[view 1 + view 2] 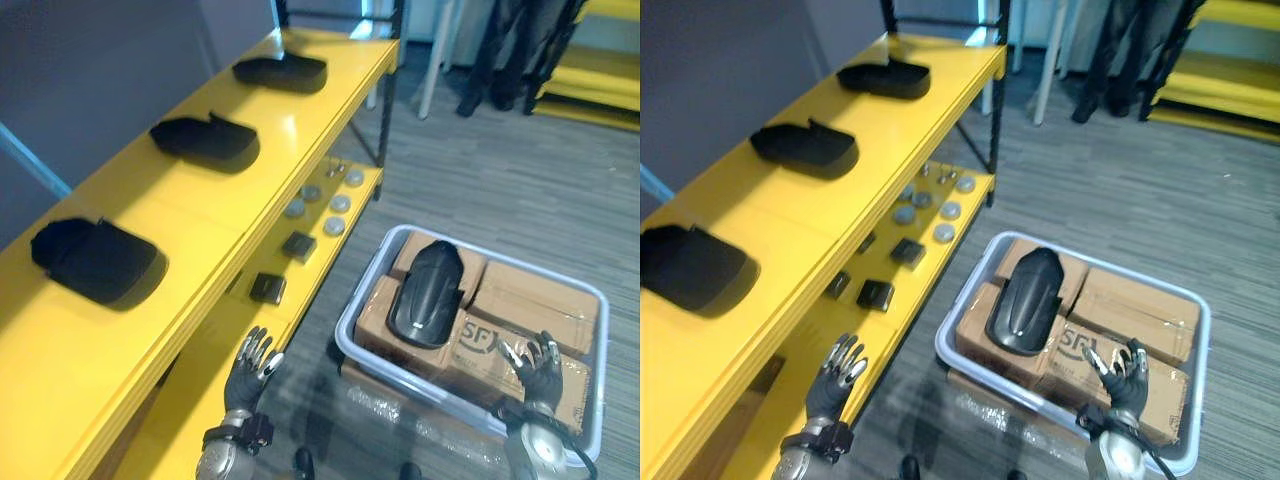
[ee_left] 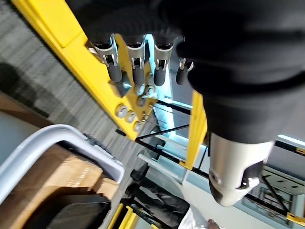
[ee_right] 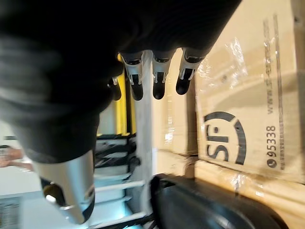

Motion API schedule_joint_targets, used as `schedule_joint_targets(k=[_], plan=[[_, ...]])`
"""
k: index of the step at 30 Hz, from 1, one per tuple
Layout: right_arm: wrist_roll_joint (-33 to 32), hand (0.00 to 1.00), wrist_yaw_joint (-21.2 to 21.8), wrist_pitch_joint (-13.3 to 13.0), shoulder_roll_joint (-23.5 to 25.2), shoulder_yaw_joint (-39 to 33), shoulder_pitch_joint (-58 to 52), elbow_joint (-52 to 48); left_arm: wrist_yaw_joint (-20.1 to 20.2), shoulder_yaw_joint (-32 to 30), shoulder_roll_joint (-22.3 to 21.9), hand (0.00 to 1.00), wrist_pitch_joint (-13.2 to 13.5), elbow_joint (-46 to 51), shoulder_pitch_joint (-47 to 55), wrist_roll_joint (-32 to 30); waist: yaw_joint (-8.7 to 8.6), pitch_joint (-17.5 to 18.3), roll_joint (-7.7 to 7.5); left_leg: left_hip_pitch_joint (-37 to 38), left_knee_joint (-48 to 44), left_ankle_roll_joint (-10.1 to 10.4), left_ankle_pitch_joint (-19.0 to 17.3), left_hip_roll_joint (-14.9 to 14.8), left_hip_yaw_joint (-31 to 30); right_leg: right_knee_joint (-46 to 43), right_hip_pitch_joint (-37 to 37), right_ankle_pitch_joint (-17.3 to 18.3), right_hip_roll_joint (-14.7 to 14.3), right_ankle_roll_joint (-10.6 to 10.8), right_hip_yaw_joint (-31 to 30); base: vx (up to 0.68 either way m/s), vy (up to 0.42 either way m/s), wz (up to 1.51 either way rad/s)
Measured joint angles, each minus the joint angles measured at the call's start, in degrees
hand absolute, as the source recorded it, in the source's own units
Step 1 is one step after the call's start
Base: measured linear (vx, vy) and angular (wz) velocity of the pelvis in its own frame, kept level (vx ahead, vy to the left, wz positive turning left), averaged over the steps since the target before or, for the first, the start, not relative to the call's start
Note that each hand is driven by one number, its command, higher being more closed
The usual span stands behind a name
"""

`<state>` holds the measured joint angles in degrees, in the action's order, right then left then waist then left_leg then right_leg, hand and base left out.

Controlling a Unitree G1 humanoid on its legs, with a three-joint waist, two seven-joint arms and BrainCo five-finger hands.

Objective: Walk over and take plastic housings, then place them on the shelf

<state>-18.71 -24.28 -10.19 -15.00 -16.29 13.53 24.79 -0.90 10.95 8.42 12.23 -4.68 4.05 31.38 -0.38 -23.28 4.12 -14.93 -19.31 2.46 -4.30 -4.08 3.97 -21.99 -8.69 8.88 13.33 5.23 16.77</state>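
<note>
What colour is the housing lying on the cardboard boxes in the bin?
The housing is black; it shows best in the left eye view.

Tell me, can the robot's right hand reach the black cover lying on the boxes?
Probably yes. The black cover lies uncovered atop the boxes in the bin, and the right hand hovers open over those boxes nearby, with nothing between.

Grey carpet floor [image 1: 500,180], grey wall [image 1: 100,60], yellow rack [image 1: 590,95] beyond.
</note>
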Motion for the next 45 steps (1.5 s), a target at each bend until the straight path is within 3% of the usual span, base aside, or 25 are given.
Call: schedule_joint_targets(k=[3,7,11,16,17,21,26,27,32,36,39,43,44,45], plan=[[0.2,0.00,-4.2,2.8,-5.8,-1.9,10.7,8.3,0.1,2.1,0.0,0.00,0.0,-3.4,-2.5,0.9,1.61,-1.0,1.56,-2.1,-1.4,-0.1,0.1,0.4,-0.6,-1.7,-1.8,0.0,0.6,0.0,0.2,-0.08,0.025,0.20],[1.3,0.00,-6.3,7.9,-18.2,-1.5,25.1,19.1,0.3,5.7,-0.4,0.00,0.3,-7.9,-2.9,3.6,3.16,-2.6,5.21,-6.4,-3.7,-1.0,0.8,1.6,-1.4,-5.3,-6.2,0.6,2.2,0.6,0.0,-0.07,0.024,0.17],[2.6,0.00,-2.4,14.4,-25.2,3.1,31.1,29.0,0.9,8.4,-1.2,0.00,1.0,-10.6,-4.0,5.7,4.80,-3.3,7.42,-10.1,-6.0,-1.2,0.9,2.1,-1.9,-9.0,-10.3,1.6,3.2,0.6,-0.3,-0.07,-0.010,0.09],[7.7,0.00,2.7,22.1,-30.2,8.6,36.6,35.2,1.1,10.9,-1.7,0.00,2.6,-14.8,-7.5,7.9,5.88,-3.3,8.21,-15.7,-9.0,-1.3,1.0,2.1,-3.0,-12.8,-15.3,2.5,3.8,0.5,-0.1,-0.11,-0.039,0.11],[7.9,1.00,3.9,23.8,-31.3,8.6,37.1,35.8,1.1,10.9,-2.0,0.00,2.6,-15.0,-7.9,7.9,6.20,-3.3,8.22,-16.2,-9.2,-1.3,1.0,2.0,-3.1,-13.0,-15.8,2.6,3.8,0.5,0.0,-0.10,-0.013,0.11],[12.3,1.00,9.5,29.8,-32.9,11.6,37.3,35.0,0.3,10.8,-2.3,0.00,2.8,-15.0,-8.6,7.9,6.29,-3.3,8.21,-17.3,-10.4,-1.5,0.6,1.5,-3.1,-13.4,-16.1,2.5,3.7,0.5,0.2,-0.07,-0.005,0.04],[21.7,1.00,17.0,34.1,-33.8,14.1,37.3,35.3,0.2,10.8,-2.2,0.00,3.6,-14.9,-9.0,8.0,5.96,-3.3,8.18,-17.0,-10.4,-1.6,1.0,1.2,-2.7,-13.4,-16.1,2.4,3.4,0.5,-0.4,-0.03,-0.008,-0.04],[22.8,1.00,17.7,34.9,-33.5,14.8,37.3,35.9,0.3,10.8,-2.2,0.00,3.7,-14.8,-9.0,8.0,5.98,-3.3,8.17,-17.0,-10.4,-1.5,1.0,1.2,-2.7,-13.4,-16.1,2.4,3.3,0.4,-0.4,-0.02,-0.037,-0.04],[35.3,1.00,18.5,43.9,-31.9,15.1,38.5,41.6,2.6,13.5,-0.9,0.00,4.9,-8.4,-9.0,7.8,6.06,-3.3,8.15,-13.2,-7.4,-1.3,2.2,1.3,-2.4,-12.1,-12.9,2.1,3.2,0.0,0.0,0.01,-0.047,0.02],[40.0,1.00,16.0,44.3,-31.9,14.7,40.6,42.2,3.6,15.8,0.6,0.00,4.9,-4.1,-11.3,7.7,5.06,-3.2,8.17,-9.8,-3.3,-0.9,3.9,1.3,-2.1,-9.5,-10.0,1.3,3.0,-0.3,0.9,-0.01,-0.037,0.04],[42.2,1.00,12.4,39.9,-32.1,16.6,44.2,41.4,3.7,17.9,2.5,0.00,1.6,-3.5,-15.2,7.5,3.76,-3.2,8.12,-7.7,-0.4,-1.2,4.9,0.7,0.0,-8.2,-8.8,0.7,3.0,-0.2,0.9,-0.02,-0.041,-0.04],[45.1,1.00,9.6,30.9,-32.1,23.9,45.4,30.7,3.4,18.7,5.1,0.00,-6.4,-3.3,-19.5,6.9,1.27,-3.1,7.44,-3.3,2.2,-1.0,5.7,0.0,2.4,-6.1,-5.6,0.0,2.4,-0.3,0.0,0.04,-0.018,-0.15],[45.3,1.00,9.6,29.7,-32.1,24.7,45.4,28.9,3.4,18.7,5.6,0.00,-7.6,-3.3,-20.0,7.1,0.92,-3.1,7.23,-2.6,2.8,-0.9,5.8,0.0,2.6,-5.7,-5.1,-0.1,2.3,-0.2,-0.1,0.05,-0.030,-0.19],[46.3,1.00,9.6,26.6,-32.1,26.4,45.2,24.6,3.4,18.6,6.8,0.00,-10.9,-3.0,-20.9,9.1,-0.16,-3.1,6.52,-0.8,4.4,-0.6,6.1,-0.3,2.9,-4.2,-3.7,-0.5,1.7,-0.3,-0.3,0.04,-0.025,-0.15]])
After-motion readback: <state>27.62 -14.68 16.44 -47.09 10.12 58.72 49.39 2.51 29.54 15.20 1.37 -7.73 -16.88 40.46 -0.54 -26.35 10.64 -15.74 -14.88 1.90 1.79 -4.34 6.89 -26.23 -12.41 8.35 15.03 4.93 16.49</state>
